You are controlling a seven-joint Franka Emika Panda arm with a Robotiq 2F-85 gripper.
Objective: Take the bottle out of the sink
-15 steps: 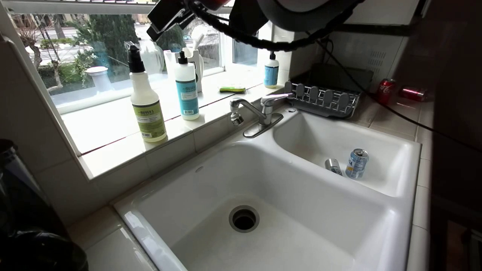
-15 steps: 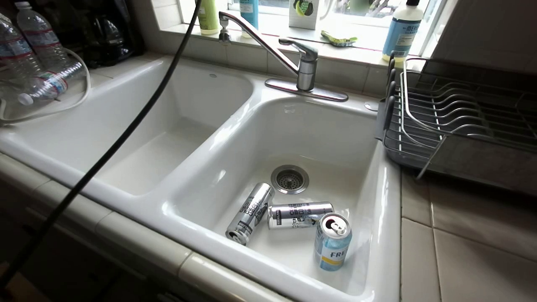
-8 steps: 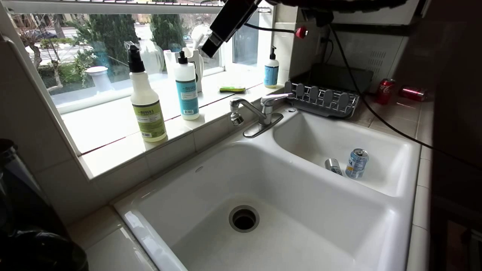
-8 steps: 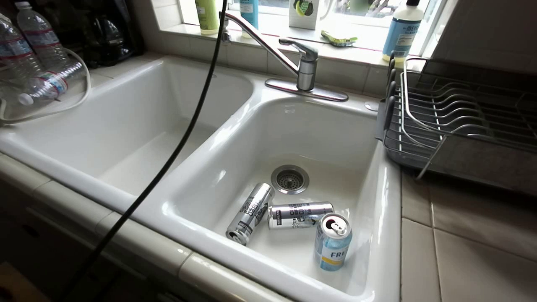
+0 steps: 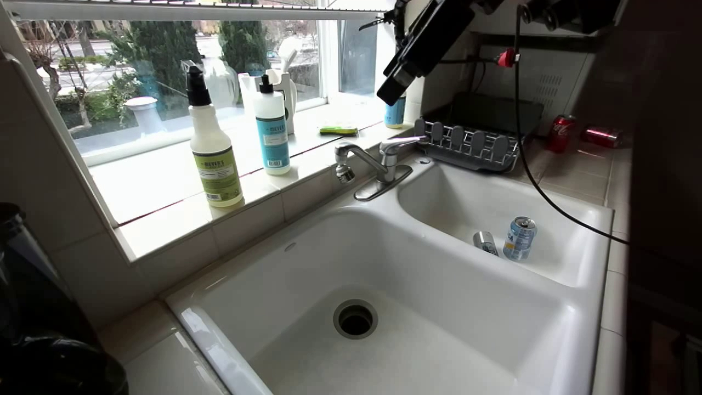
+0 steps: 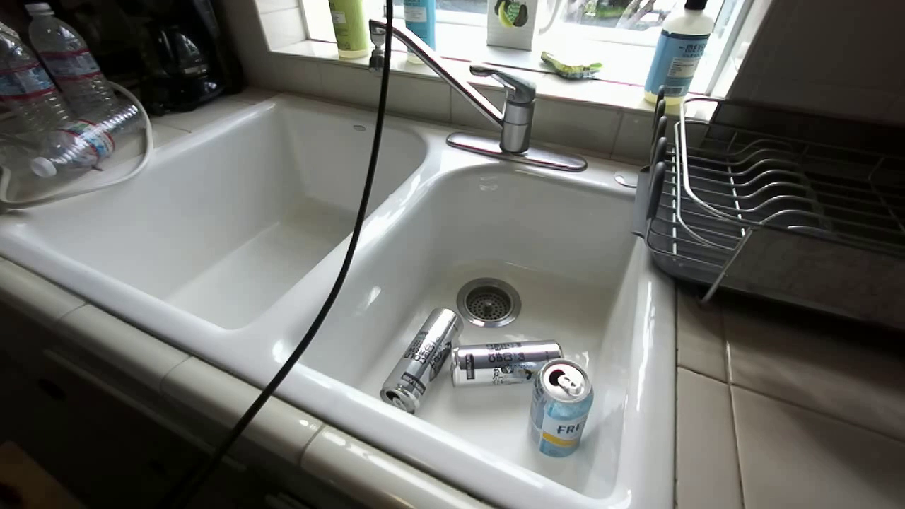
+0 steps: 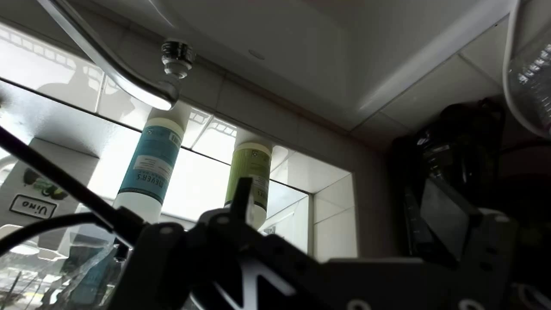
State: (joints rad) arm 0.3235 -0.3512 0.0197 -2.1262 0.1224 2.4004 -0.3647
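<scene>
Spray bottle (image 5: pixel 215 171) stands upright on the windowsill (image 5: pixel 164 226) along the back edge of the bench (image 5: pixel 576 171) — outside the sink (image 5: pixel 428 340), towards the back corner with the black appliance (image 6: pixel 185 67). The gripper (image 7: pixel 343 200) hangs high, well apart from it — jaws spread wide in the wrist view.

The hand (image 7: pixel 342 193) holds its two fingers (image 7: pixel 445 217) well apart in the wrist view, and in an exterior view it hangs near the top, slanting downward.
</scene>
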